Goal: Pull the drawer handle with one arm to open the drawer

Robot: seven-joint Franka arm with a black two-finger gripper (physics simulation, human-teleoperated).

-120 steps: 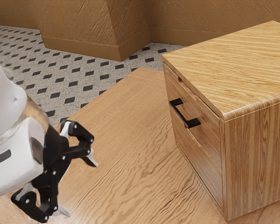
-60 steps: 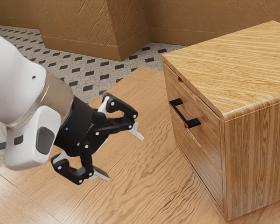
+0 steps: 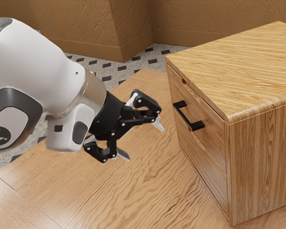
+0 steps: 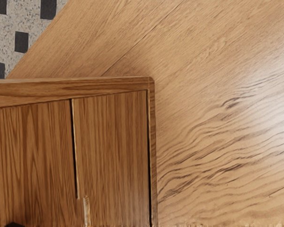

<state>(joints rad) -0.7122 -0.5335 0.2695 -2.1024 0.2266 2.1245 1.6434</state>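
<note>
A wooden cabinet (image 3: 243,71) stands at the exterior view's right. Its upper drawer front (image 3: 207,131) lies flush with the cabinet face and carries a black bar handle (image 3: 188,116). My black gripper (image 3: 141,141) hangs open to the left of the handle, a short gap away, touching nothing. One fingertip (image 3: 158,126) points toward the drawer front; the other fingertip (image 3: 124,156) is lower and further left. In the wrist view the cabinet front (image 4: 109,151) shows with its thin seams, beside the wooden platform (image 4: 217,94).
The cabinet rests on a wooden platform (image 3: 148,191) above a speckled tile floor (image 3: 62,81). Brown textured walls (image 3: 86,24) rise at the back. Open wood surface lies between my gripper and the cabinet.
My arm has swung up and to the exterior view's right, bringing the gripper from the lower left close to the handle. The fingers have stayed open. The drawer has not moved.
</note>
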